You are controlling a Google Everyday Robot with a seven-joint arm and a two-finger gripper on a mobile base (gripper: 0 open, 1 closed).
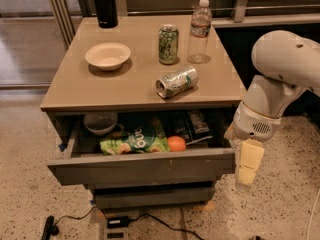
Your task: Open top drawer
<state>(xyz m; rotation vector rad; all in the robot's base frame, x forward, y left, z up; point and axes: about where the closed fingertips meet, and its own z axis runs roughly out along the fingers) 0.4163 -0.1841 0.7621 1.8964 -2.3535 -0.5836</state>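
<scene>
The top drawer [145, 168] is a wide grey slab front without a handle, pulled out from under the tan table top [75, 91]. Inside it lie a green snack bag [134, 142], an orange [176, 143], a grey bowl [100, 122] and dark packets [192, 123]. A narrower grey drawer front [150, 196] sits shut below. My gripper [247, 166] hangs pointing down just off the drawer front's right end, its pale yellow fingers [250, 156] wide open, holding nothing.
On the table top stand a cream bowl [107, 55], an upright green can [168, 44], a water bottle [200, 31], a black flask [104, 5] and a can lying on its side [176, 81]. Cables and a black plug [117, 223] lie on the speckled floor.
</scene>
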